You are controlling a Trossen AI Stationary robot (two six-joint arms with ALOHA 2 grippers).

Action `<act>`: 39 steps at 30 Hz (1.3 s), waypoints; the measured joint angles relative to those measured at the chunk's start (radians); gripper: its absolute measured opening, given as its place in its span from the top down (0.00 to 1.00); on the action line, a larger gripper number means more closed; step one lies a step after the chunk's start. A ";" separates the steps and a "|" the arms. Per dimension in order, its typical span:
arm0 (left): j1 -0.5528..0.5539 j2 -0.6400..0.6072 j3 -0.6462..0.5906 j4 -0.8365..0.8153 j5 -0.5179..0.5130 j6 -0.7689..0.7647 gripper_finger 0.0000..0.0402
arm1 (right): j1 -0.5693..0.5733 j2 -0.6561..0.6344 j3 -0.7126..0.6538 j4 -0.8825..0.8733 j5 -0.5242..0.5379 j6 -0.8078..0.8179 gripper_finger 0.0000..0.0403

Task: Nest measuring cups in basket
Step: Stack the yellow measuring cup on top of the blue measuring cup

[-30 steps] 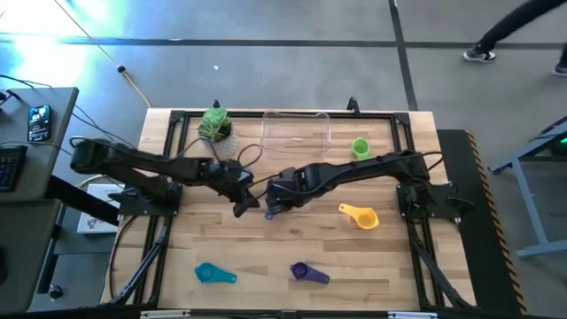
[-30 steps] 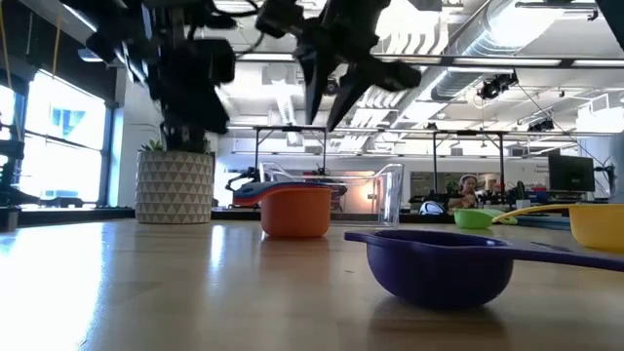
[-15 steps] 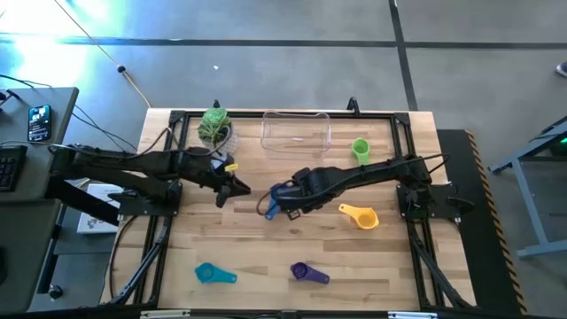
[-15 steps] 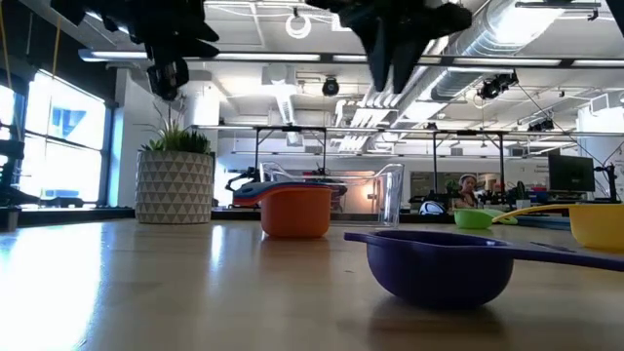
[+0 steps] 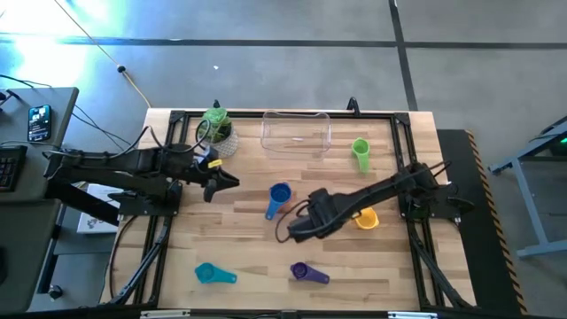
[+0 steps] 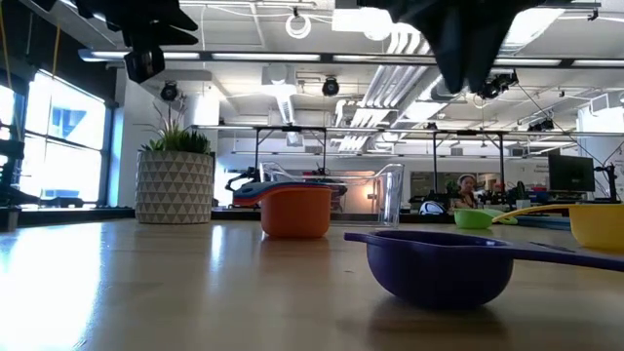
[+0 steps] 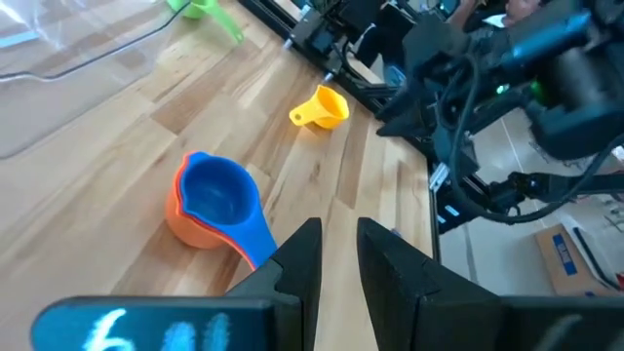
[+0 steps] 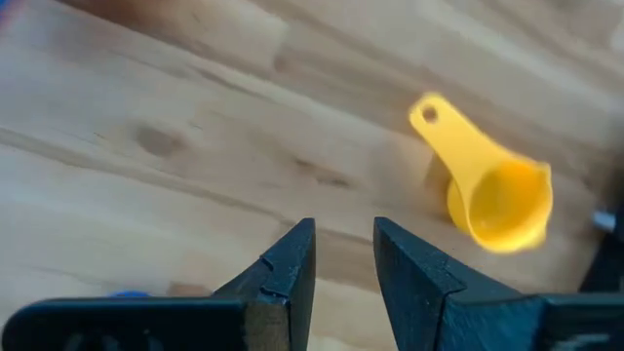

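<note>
Glossily, blue cup [image 5: 280, 193] nests in orange cup [image 6: 293, 210]; both end effectors seemingly narrowly parted, empty.

Basket [image 5: 296, 133]: clear, rect., empty, at table's far edge, mid. Blue cup [image 5: 279, 196] nested in orange cup [image 7: 183, 222], upright, table centre. Green cup [image 5: 361, 151] just right of basket. Yellow cup [image 5: 366, 219] upright, right. Teal cup [image 5: 209, 274] & purple cup [image 5: 303, 272] near front edge.
</note>
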 joint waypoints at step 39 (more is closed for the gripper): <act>0.000 -0.002 0.000 -0.024 -0.121 -0.079 0.85 | 0.237 -0.491 -0.894 0.464 -0.033 0.260 0.76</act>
